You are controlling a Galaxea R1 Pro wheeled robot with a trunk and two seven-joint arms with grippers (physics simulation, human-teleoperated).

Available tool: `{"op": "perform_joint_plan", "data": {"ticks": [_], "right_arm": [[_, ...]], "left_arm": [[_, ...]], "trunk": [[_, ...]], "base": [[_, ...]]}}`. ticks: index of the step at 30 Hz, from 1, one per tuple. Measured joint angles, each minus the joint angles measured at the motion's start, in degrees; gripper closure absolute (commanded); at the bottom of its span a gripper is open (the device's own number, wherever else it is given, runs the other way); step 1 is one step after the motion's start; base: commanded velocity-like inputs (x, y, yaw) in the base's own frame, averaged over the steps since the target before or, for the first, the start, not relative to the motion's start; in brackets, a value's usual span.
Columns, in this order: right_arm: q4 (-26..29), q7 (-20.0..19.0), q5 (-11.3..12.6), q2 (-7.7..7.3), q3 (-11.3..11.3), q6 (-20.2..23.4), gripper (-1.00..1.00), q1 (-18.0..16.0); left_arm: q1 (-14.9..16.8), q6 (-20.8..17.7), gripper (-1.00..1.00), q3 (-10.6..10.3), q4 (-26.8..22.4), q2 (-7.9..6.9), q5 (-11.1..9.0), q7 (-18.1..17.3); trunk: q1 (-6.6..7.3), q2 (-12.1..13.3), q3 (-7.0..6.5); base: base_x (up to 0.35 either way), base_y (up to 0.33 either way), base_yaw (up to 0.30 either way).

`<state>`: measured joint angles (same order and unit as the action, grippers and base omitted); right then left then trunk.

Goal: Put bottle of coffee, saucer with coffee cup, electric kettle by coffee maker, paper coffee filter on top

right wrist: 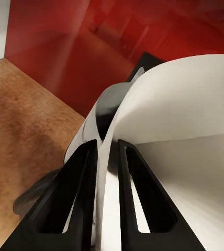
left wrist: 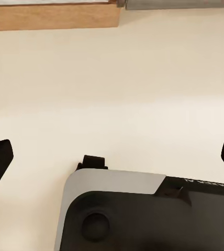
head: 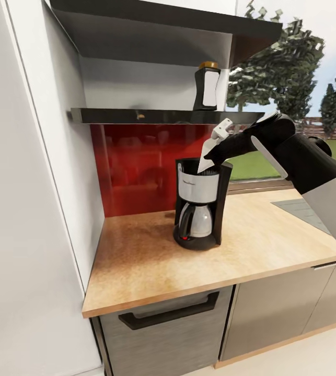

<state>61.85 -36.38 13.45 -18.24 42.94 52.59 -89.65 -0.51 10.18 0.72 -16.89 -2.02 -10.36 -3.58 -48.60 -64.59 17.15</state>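
Right now the right gripper (right wrist: pixel 108 172) pinches the paper filter (right wrist: pixel 185 115) by its edge, the sheet squeezed between both fingers (right wrist: pixel 70 204). Likely feather-light, floppy, easy to crease; an edge pinch suits it. Left gripper (left wrist: pixel 112 157) is spread wide above pale floor. Head view alone gives the layout: filter tip (head: pixel 208 156) just over the coffee maker (head: pixel 198 203) on the countertop (head: pixel 136 261), coffee bottle (head: pixel 207 86) up on the shelf (head: pixel 136 115). The right wrist close-up alone shows the grip.
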Motion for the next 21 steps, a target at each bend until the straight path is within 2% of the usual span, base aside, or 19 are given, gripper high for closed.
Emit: {"op": "perform_joint_plan", "data": {"ticks": [21], "right_arm": [[0.16, 0.00, 0.03, 0.00, 0.00, -0.02, 1.00, 0.00]], "left_arm": [[0.00, 0.00, -1.00, 0.00, 0.00, -0.09, -0.01, 0.00]], "trunk": [[-0.02, 0.01, 0.00]], "base": [[0.040, -0.008, 0.000]]}}
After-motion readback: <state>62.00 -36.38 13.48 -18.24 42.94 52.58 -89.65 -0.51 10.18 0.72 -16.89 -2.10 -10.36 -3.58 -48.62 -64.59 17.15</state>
